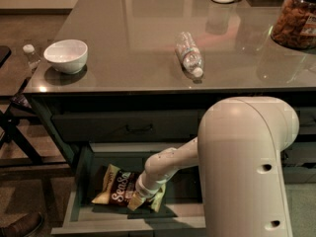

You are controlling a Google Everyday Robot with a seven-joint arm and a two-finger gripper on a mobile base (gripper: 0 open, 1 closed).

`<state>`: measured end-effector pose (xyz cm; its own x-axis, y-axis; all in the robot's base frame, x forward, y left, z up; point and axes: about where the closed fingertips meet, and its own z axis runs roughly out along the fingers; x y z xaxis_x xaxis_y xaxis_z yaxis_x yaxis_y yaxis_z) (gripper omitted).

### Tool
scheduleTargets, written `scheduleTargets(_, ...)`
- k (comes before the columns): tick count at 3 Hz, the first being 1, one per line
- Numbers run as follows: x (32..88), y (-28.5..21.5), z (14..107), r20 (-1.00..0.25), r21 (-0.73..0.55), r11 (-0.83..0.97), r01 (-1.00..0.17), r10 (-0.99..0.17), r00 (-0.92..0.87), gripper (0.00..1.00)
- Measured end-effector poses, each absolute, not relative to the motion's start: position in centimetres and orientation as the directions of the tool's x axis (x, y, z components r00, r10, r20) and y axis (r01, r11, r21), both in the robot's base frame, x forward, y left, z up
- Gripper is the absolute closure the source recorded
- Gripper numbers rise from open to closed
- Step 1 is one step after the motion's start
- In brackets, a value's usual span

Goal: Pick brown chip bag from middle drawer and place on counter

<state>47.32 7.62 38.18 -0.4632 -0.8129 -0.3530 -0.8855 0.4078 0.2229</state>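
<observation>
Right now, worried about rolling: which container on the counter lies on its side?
The clear bottle; the bowl and jar stand upright. The claw is down in the drawer, at the chip bag.

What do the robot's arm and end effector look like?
The arm is smooth off-white: a bulky rounded shell with two small dark holes, then a slimmer tubular link. No cables or markings show. The end effector, down in the middle drawer at the brown chip bag, is pale too.

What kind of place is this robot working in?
Probably a kitchen or break room: a glossy counter holding a white bowl and a snack jar. The tool is down in the open middle drawer at the brown chip bag.
</observation>
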Motion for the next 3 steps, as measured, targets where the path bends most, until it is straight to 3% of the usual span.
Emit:
scheduleTargets(2,47.32,7.63,38.18,-0.353,0.223,0.408,-0.885,-0.813,-0.463,0.87)
scheduleTargets(3,47.32,7.63,38.17,-0.353,0.223,0.408,-0.885,-0.813,-0.463,1.0)
